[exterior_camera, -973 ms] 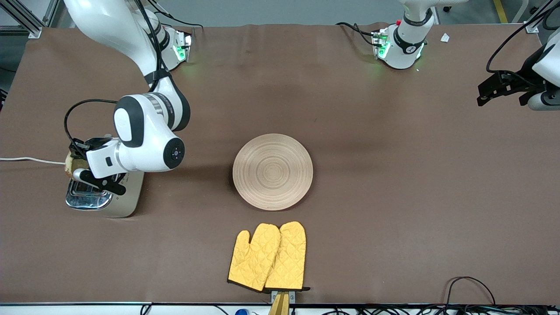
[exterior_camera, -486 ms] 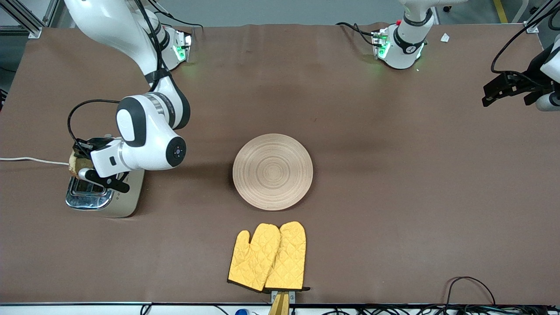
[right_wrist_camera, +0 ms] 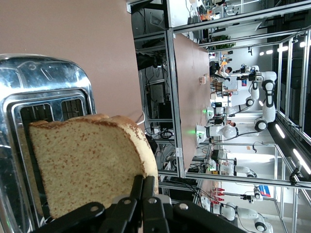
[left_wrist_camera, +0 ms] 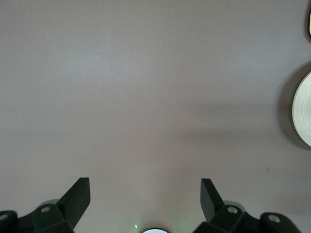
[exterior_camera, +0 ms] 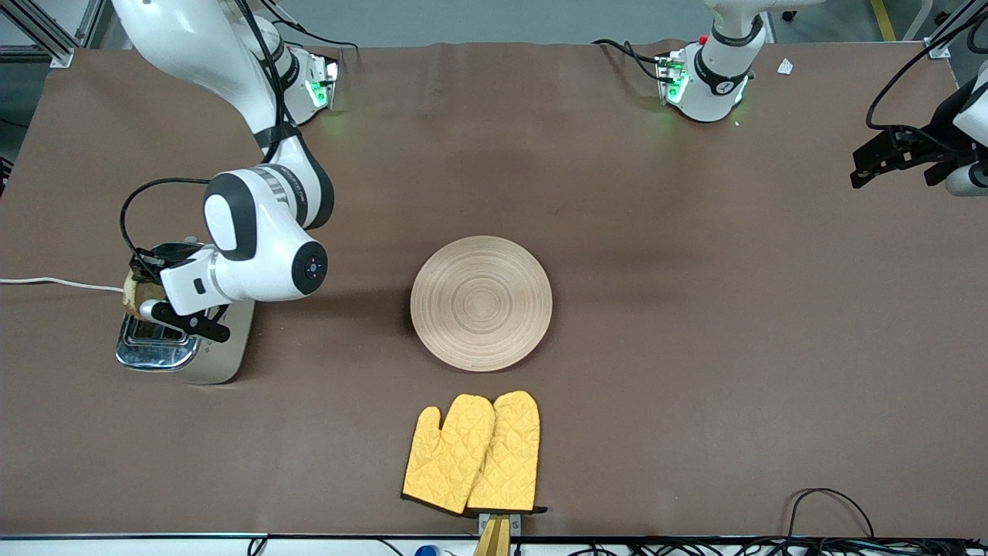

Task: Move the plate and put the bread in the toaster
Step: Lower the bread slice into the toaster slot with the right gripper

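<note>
A: Chrome first. In the front view the toaster sits near the edge at the right arm's end of the worktop, and the right arm's wrist hides much of its top. What shows of the slice?

B: Only a brown sliver of the bread past the wrist, over the toaster. The right gripper is mostly covered by its own arm there, so that view does not settle how its fingers stand.

A: And the middle of the worktop?

B: The plate lies flat there, bare. The yellow oven mitts lie nearer the camera, by the front edge. The left gripper waits over the edge at the left arm's end, partly cut off by the frame.

A: Any change from half a second ago?

B: Hardly any. The right wrist has shifted a touch; plate, mitts and left arm lie as they did.

A: Left wrist view?

B: The left gripper has its fingers wide apart over bare brown cloth, and an arc of the plate is cut by the frame.

A: Right wrist view?

B: What the front hides: the right gripper is clamped on the bread, which stands upright over the toaster and its two slots. Whether the slice has entered a slot I cannot tell.
</note>
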`<move>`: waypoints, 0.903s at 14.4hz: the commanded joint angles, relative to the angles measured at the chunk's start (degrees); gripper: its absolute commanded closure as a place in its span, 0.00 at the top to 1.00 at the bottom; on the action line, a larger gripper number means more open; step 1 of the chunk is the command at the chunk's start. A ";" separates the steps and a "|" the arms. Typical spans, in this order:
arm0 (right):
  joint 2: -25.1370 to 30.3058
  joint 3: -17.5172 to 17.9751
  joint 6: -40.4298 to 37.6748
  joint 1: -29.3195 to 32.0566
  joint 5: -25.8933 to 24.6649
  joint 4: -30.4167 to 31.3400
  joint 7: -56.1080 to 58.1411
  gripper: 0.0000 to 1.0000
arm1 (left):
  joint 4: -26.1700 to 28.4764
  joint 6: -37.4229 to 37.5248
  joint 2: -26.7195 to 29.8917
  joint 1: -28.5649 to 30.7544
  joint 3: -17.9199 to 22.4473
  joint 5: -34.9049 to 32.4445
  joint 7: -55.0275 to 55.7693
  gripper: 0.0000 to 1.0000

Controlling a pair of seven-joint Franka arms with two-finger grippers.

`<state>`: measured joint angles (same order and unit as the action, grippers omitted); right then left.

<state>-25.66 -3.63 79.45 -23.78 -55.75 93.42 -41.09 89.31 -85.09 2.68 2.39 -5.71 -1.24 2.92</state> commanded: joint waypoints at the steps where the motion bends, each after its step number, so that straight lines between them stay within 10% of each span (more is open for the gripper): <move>1: 2.28 0.91 1.67 1.54 -1.47 2.56 -0.49 0.00 | 0.16 -0.08 0.57 0.07 -0.27 0.36 0.15 1.00; 13: 0.70 1.00 5.00 3.39 2.30 2.56 -0.75 0.01 | 0.16 -0.08 0.57 0.24 -0.44 0.53 0.24 1.00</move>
<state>-25.70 -3.60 82.63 -22.25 -54.81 94.40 -41.12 89.32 -85.09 2.68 2.35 -5.94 -1.23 2.92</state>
